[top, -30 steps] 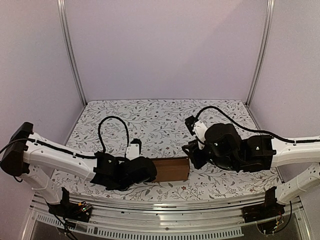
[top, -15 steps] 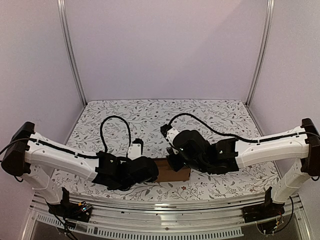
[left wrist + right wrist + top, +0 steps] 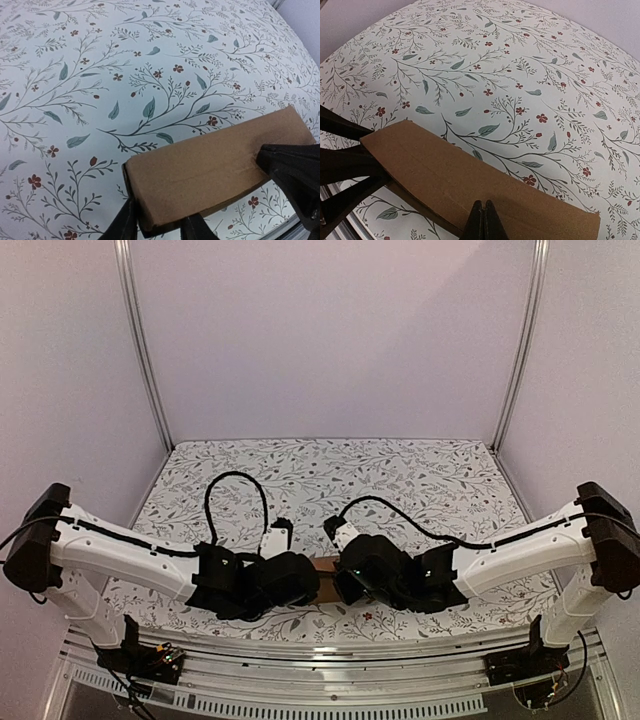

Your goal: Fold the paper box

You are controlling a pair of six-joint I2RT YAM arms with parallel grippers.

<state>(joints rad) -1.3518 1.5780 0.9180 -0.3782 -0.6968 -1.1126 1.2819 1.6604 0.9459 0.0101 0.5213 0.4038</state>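
The paper box (image 3: 210, 165) is a shallow brown cardboard box, folded shut and lying flat on the floral tabletop. In the top view only a sliver of the paper box (image 3: 325, 563) shows between the two wrists. My left gripper (image 3: 161, 226) is open a little, with one finger on each side of the box's near end. My right gripper (image 3: 483, 205) is shut, its tips pressed together on the box's top face (image 3: 470, 175). From the left wrist, the right gripper (image 3: 295, 172) shows as a dark mass on the box's far end.
The floral table cover (image 3: 330, 480) stretches back to the lilac walls. Both wrists (image 3: 265, 582) (image 3: 385, 575) crowd together near the front edge, above the metal rail (image 3: 330, 655). The left fingers (image 3: 345, 165) show dark at the box's left end.
My right arm has swung left and down from beside the box onto its top, jaws closing. The left jaws have parted slightly. The box is now almost hidden from above.
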